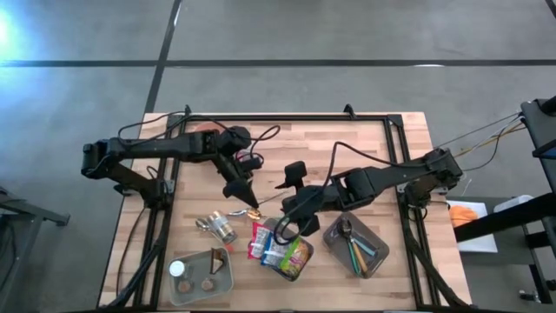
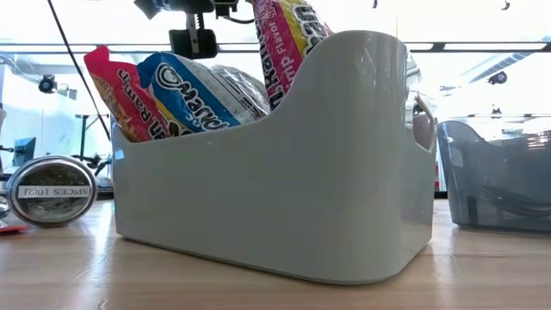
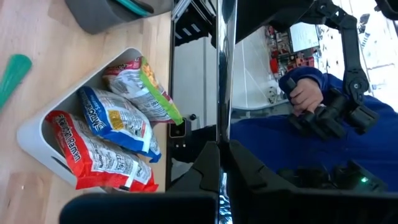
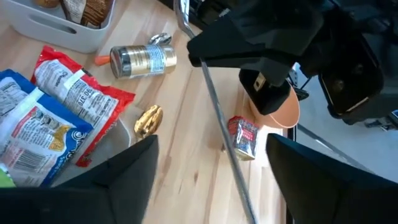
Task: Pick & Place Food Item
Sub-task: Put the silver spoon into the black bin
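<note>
My left gripper (image 1: 247, 196) hangs above the table's middle, shut on a thin shiny metal rod (image 4: 214, 112). Just right of it, my right gripper (image 4: 211, 180) is open above the wood. Its fingers stand on either side of the rod's lower stretch, and I cannot tell whether they touch it. Below them a gold-wrapped item (image 4: 148, 119) and a small red and silver packet (image 4: 244, 137) lie flat on the wood. A white bin (image 2: 284, 189) near the front holds upright ramen packets (image 3: 118, 124). My left gripper pinches the rod between its two shut fingers, with the rod's shaft (image 3: 222, 149) coming straight out from between them. The fingers lie across the rod (image 4: 202, 59), which reaches past them on both sides. It is lifted clear of the table.
A spice tin (image 4: 143, 59) lies on its side left of the white bin. A clear bin (image 1: 201, 276) with cookies stands at the front left, a grey bin (image 1: 356, 248) with utensils at the front right. An orange cup (image 4: 280, 109) sits at the far left. A person's hand (image 3: 305, 93) shows beyond the table.
</note>
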`<state>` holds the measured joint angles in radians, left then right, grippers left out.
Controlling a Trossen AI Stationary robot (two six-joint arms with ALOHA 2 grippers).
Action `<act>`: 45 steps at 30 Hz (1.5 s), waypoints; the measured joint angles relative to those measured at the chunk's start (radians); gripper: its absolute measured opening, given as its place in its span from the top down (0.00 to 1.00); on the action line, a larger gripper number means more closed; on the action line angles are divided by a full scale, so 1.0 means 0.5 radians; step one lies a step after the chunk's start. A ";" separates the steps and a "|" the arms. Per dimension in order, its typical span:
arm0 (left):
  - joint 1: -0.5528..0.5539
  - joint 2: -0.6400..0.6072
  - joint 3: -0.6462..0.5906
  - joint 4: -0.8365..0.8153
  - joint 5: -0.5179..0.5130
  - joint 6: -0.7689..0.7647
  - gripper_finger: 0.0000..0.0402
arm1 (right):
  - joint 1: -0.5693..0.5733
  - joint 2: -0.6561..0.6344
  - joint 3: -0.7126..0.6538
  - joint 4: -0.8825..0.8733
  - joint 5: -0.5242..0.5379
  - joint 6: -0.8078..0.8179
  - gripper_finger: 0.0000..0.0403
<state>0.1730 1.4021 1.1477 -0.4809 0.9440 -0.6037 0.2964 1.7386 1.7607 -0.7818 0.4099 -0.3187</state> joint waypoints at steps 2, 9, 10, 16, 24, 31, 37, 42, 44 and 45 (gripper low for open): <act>0.001 0.000 0.000 0.003 0.000 0.000 1.00 | -0.004 0.000 0.000 0.000 0.000 0.002 0.33; 0.000 0.000 -0.002 0.005 0.000 -0.001 1.00 | -0.020 0.000 -0.001 0.000 0.016 0.001 0.58; 0.001 0.000 -0.002 0.010 0.005 -0.002 1.00 | -0.021 0.000 -0.001 0.000 0.018 -0.002 0.61; 0.000 0.000 -0.002 0.037 0.038 -0.045 1.00 | -0.042 0.000 -0.001 0.001 0.018 -0.013 0.74; 0.000 0.000 -0.002 0.081 0.095 -0.073 1.00 | -0.049 0.000 -0.002 0.001 0.021 -0.083 0.84; 0.002 0.000 -0.002 0.080 0.116 -0.073 1.00 | -0.048 0.000 -0.003 -0.007 0.007 -0.114 0.96; 0.005 0.000 -0.002 0.079 0.118 -0.072 1.00 | -0.047 0.003 -0.004 -0.009 0.005 -0.098 0.97; 0.011 0.000 -0.002 0.083 0.118 -0.072 0.96 | -0.046 0.003 -0.004 -0.018 0.004 0.036 0.97; 0.011 0.000 -0.002 0.095 0.110 -0.070 0.91 | -0.047 0.003 -0.004 -0.034 0.005 0.072 0.97; 0.012 0.000 -0.002 0.116 0.096 -0.069 0.88 | -0.047 0.003 -0.004 -0.038 0.013 0.084 0.97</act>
<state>0.1789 1.4021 1.1465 -0.4227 0.9920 -0.6379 0.2729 1.7401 1.7588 -0.8006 0.4164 -0.2767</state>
